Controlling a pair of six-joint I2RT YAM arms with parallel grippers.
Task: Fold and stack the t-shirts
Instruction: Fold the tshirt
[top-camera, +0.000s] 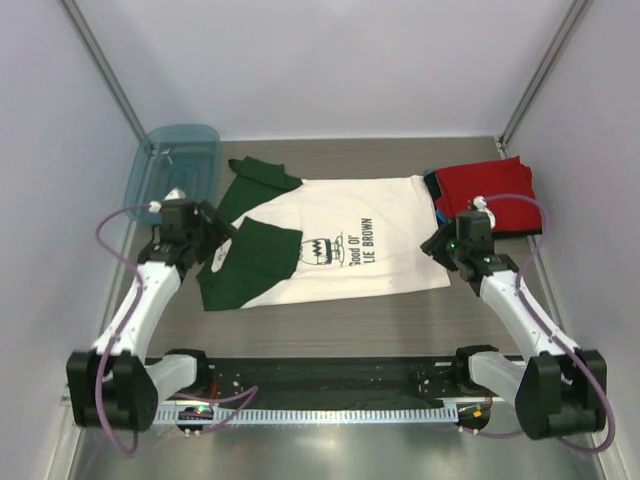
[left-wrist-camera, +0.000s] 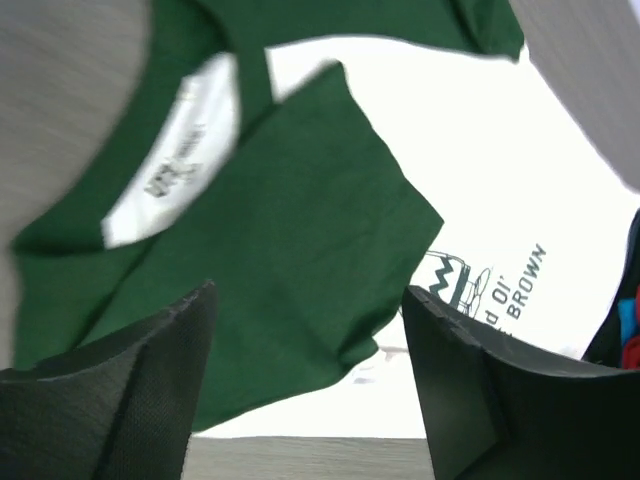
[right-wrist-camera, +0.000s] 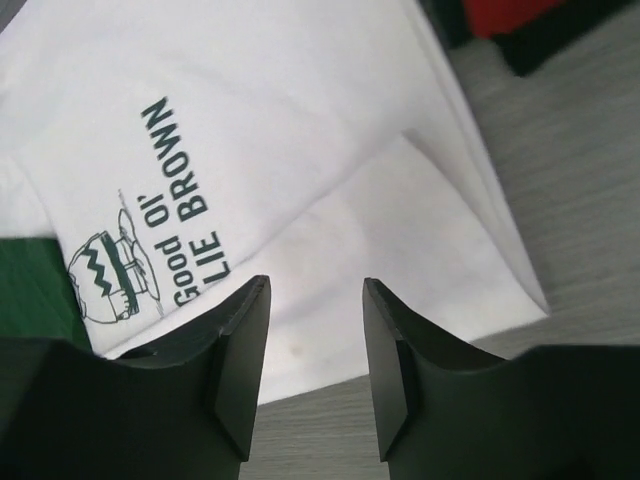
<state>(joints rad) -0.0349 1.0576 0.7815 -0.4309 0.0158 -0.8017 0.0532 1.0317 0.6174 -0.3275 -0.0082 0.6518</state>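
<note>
The white t-shirt (top-camera: 355, 225) with dark green sleeves (top-camera: 255, 260) and black chest print lies flat mid-table, its near side folded over. My left gripper (top-camera: 213, 232) is open and empty above the collar and near sleeve (left-wrist-camera: 290, 220). My right gripper (top-camera: 446, 243) is open and empty above the shirt's folded hem corner (right-wrist-camera: 400, 230). A stack of folded shirts, red (top-camera: 490, 195) on top with dark and blue edges showing, lies at the back right.
A teal plastic tub (top-camera: 175, 160) stands at the back left corner. White walls close in the table on three sides. Bare grey tabletop (top-camera: 330, 325) runs along the near edge in front of the shirt.
</note>
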